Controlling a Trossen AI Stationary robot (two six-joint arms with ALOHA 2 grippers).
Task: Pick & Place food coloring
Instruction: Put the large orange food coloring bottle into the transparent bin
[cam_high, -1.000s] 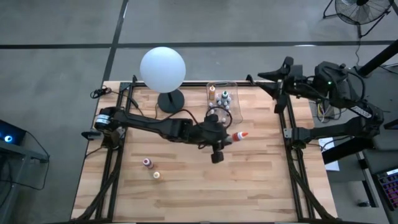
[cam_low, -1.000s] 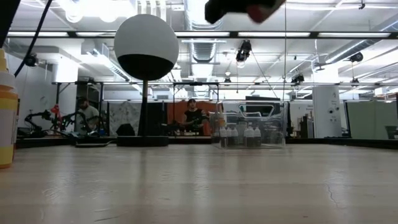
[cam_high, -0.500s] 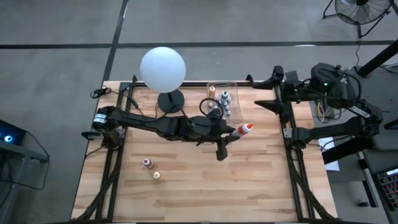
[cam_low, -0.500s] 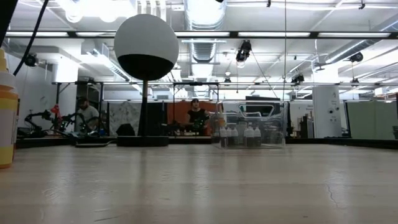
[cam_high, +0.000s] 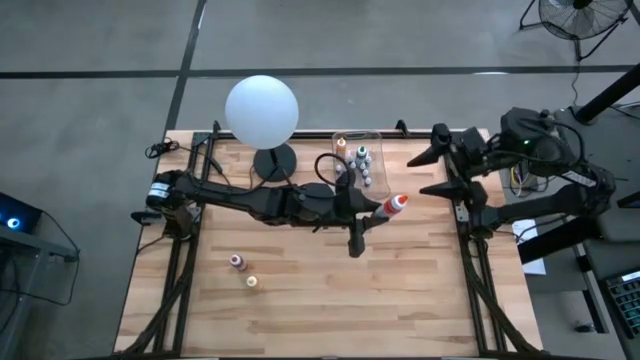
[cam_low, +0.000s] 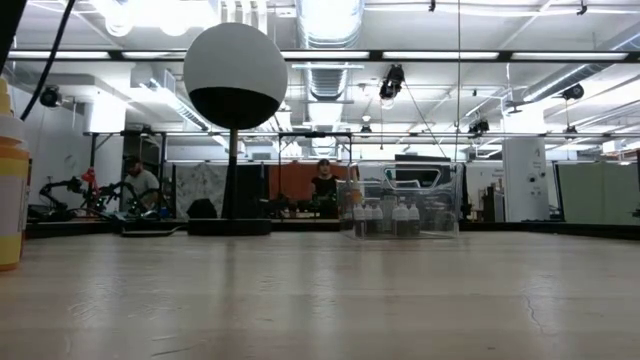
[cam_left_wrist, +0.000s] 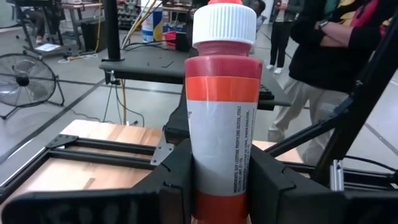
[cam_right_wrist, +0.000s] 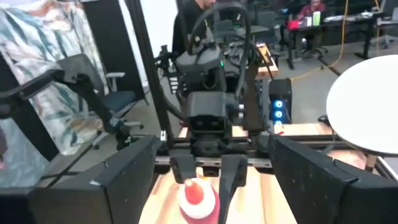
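My left gripper (cam_high: 379, 211) is high over the table's middle, shut on a red food coloring bottle (cam_left_wrist: 222, 118) with a white label and a white cap (cam_high: 397, 204). At the table's right edge my right gripper (cam_high: 441, 162) stands open and faces that bottle across a gap. In the right wrist view the red bottle (cam_right_wrist: 197, 200) shows between its wide fingers (cam_right_wrist: 99, 183) but farther off. Two more small bottles (cam_high: 237, 261) (cam_high: 251, 281) stand on the near left of the table. Several others stand in the clear bin (cam_high: 358, 158). My left gripper pinches the red bottle's lower body (cam_left_wrist: 219, 186) between its two fingers (cam_left_wrist: 179, 171). They reach level from the table's left and lie along the bottle. The capped end (cam_left_wrist: 224, 25) sticks out past the fingertips toward the right arm. The bottle is lifted clear of the table.
A white globe lamp (cam_high: 261, 110) on a dark base stands at the far left, beside the bin. In the low view a yellow bottle (cam_low: 12, 180) stands at the left edge, close to the camera. People stand beyond the table (cam_left_wrist: 323, 74). Bare wood lies near and to the right.
My left gripper has risen with the red bottle, leaving the low view, and tipped up until it points level, the cap now aimed at the right arm. My right gripper has opened wide and turned toward the bottle.
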